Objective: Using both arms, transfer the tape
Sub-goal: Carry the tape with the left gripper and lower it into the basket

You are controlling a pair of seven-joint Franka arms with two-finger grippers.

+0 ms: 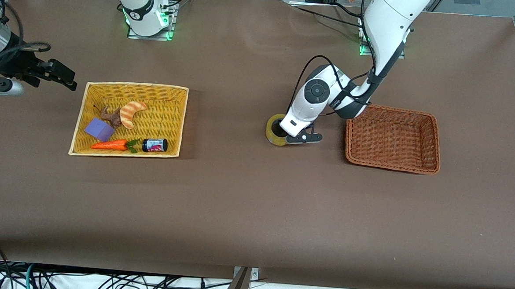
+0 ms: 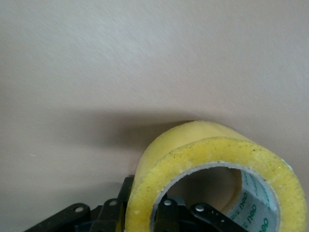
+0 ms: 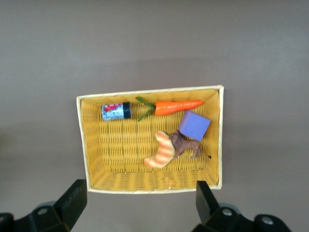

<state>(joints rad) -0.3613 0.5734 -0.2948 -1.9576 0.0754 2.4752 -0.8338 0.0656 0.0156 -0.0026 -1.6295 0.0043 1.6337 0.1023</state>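
The tape (image 1: 272, 130), a pale-yellow roll with a wide hole, is at the middle of the table, beside the brown basket. My left gripper (image 1: 285, 135) is down on it. In the left wrist view the tape (image 2: 212, 145) is at the lower right, and my left gripper (image 2: 145, 205) has one finger outside the roll's wall and one inside the hole, shut on the wall. My right gripper (image 1: 62, 75) hangs open and empty in the air at the right arm's end of the table, beside the yellow basket; the right arm waits. It also shows open in the right wrist view (image 3: 140, 203).
A yellow basket (image 1: 87, 109) holds a croissant (image 1: 132, 113), a purple block (image 1: 99, 129), a carrot (image 1: 110, 145), a small black can (image 1: 154, 145) and a brown toy (image 1: 111, 116). An empty brown basket (image 1: 434, 140) stands toward the left arm's end.
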